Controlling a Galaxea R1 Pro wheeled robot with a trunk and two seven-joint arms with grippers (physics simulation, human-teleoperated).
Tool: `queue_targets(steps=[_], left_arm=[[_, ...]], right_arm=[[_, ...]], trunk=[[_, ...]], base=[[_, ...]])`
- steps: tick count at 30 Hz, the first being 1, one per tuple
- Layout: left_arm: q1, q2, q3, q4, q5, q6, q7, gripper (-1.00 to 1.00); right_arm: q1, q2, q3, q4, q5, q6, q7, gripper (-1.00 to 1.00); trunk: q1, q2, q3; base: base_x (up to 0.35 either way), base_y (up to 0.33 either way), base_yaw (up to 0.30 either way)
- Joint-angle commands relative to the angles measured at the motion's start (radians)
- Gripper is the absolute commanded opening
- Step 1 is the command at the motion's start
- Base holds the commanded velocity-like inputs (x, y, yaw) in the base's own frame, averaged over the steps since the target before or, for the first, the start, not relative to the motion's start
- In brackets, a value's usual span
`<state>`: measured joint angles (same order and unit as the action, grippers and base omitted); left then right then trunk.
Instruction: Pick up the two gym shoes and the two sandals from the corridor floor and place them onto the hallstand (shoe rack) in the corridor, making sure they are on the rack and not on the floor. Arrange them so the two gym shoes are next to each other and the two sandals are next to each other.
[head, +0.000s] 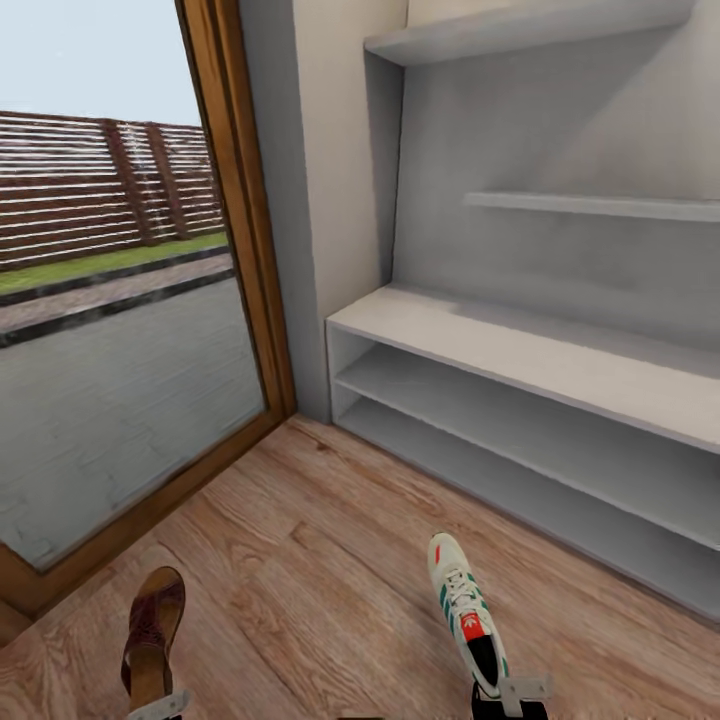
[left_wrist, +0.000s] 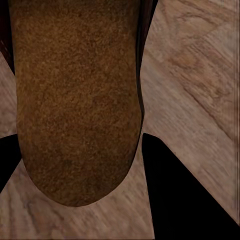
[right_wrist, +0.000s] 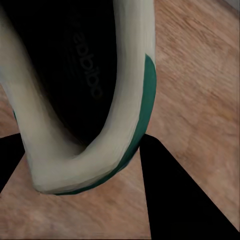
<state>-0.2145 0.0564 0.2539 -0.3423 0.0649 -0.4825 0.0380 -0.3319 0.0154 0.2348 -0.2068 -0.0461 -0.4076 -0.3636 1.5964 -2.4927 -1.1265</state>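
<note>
From the head view, my left gripper (head: 158, 707) pinches the dark brown leather sandal (head: 152, 630) and my right gripper (head: 512, 692) the cream-white green-striped sneaker (head: 467, 612), above the wood-plank floor (head: 320, 560). My wrist views reveal the sandal's tan footbed (left_wrist: 75, 100) and the sneaker's dark lettered insole (right_wrist: 75, 65).

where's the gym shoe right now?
In the head view the gym shoe is at bottom right, heel in the right gripper, toe pointing toward the hallstand. The sandal is off to its left, and wood floor lies between them.

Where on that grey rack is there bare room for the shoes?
The hallstand shows a bare flat top, bordered by the back wall and the side wall, and both open shelves below look bare too. Nothing there looks crowded; the gym shoe and sandal are nearer the camera.
</note>
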Motion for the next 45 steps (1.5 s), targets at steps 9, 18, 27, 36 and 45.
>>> queue_targets(steps=[9, 18, 27, 36, 45], left_arm=[[0.000, 0.000, -0.002, 0.000, 0.003, -0.002, 0.003, -1.00], [0.000, 0.000, -0.002, 0.000, 0.003, -0.002, 0.002, -1.00], [0.000, 0.000, -0.002, 0.000, 0.004, -0.002, 0.002, -1.00], [0.000, 0.000, -0.002, 0.006, 0.005, -0.002, 0.002, -1.00], [0.000, 0.001, -0.002, 0.006, 0.006, -0.002, 0.002, -1.00]], right_arm=[[-0.001, 0.012, 0.006, 0.002, -0.008, -0.003, -0.006, -1.00], [-0.001, 0.014, 0.006, 0.001, -0.008, -0.003, -0.006, -1.00], [-0.001, 0.014, 0.006, 0.001, -0.007, -0.003, -0.008, -1.00], [-0.001, 0.013, 0.006, 0.001, -0.006, -0.003, -0.006, -1.00], [-0.001, 0.013, 0.006, 0.001, -0.006, -0.003, -0.006, -1.00]], trunk=[[0.000, 0.000, -0.009], [0.000, 0.000, -0.011], [0.000, 0.000, -0.014], [0.000, 0.000, -0.020], [0.000, 0.000, -0.027]], base=[[0.000, 0.000, -0.254], [0.000, 0.000, -0.287], [0.000, 0.000, -0.294], [0.000, 0.000, -0.235], [0.000, 0.000, -0.149]])
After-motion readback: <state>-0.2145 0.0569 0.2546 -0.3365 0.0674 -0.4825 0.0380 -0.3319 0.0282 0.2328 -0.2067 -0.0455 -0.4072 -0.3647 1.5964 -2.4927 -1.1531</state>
